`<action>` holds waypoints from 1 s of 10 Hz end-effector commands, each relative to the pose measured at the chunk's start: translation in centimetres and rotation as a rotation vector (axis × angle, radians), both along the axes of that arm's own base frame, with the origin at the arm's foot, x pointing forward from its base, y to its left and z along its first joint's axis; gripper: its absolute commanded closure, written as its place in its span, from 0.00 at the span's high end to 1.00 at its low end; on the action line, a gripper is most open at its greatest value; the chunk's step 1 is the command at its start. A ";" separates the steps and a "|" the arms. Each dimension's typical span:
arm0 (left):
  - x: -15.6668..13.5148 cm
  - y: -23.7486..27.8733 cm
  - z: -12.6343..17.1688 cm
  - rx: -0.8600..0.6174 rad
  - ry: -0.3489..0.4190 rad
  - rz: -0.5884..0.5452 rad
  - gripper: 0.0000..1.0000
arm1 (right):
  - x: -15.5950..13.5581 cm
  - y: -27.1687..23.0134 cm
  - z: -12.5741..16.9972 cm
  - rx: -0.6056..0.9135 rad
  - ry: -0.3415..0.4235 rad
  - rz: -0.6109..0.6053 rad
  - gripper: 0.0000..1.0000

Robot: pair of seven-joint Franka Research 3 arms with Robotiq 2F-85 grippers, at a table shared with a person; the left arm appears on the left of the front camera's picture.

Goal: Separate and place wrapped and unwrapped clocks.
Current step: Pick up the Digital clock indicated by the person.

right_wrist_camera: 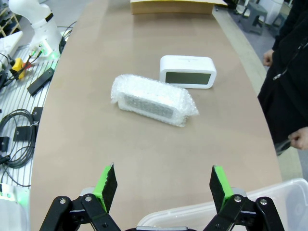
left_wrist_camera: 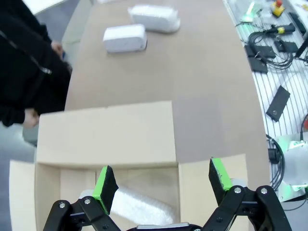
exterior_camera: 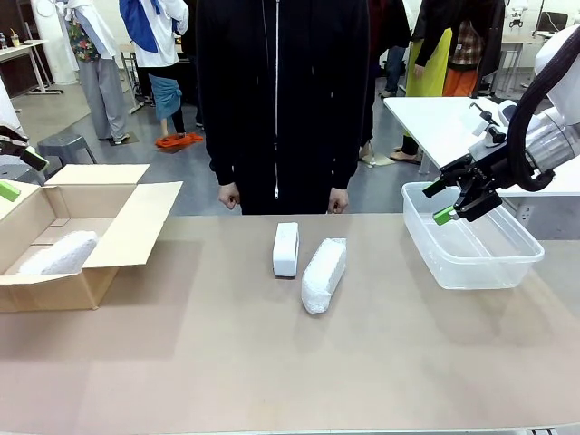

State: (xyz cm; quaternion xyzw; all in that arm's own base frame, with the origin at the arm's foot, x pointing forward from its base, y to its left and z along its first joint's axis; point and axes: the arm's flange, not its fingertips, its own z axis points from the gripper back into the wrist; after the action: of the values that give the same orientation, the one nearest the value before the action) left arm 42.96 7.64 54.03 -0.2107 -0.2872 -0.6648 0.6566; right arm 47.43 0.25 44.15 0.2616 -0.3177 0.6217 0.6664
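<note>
Hanging over the open box, the left pincer has its jaws spread wide with nothing between them. One wrapped clock lies in the box right beneath its fingertips. The right pincer hovers above the rim of the clear tub, jaws likewise wide and empty. Ahead of it on the table, well apart from its tips, lies the second wrapped clock. The bare clock is just beyond that, close beside it, dark face towards the pincer. A person stands past both.
</note>
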 end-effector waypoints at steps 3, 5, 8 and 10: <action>0.3 0.8 0.2 -0.084 -0.007 -0.085 1.00 | 0.2 0.2 -0.1 0.029 -0.010 0.001 1.00; 0.6 0.8 0.4 -0.136 0.021 -0.083 1.00 | 0.2 0.2 -0.1 0.029 -0.010 0.001 1.00; 0.0 0.7 -0.1 -0.111 0.032 -0.065 1.00 | 0.2 0.2 -0.1 0.029 -0.010 0.001 1.00; 0.0 0.7 -0.1 -0.111 0.032 -0.065 1.00 | 0.2 0.2 -0.1 0.029 -0.010 0.001 1.00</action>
State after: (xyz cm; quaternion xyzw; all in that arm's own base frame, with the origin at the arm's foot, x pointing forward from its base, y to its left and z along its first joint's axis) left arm 43.17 8.32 53.92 -0.2671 -0.3055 -0.6597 0.6325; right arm 47.43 0.26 44.14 0.2616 -0.3177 0.6217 0.6664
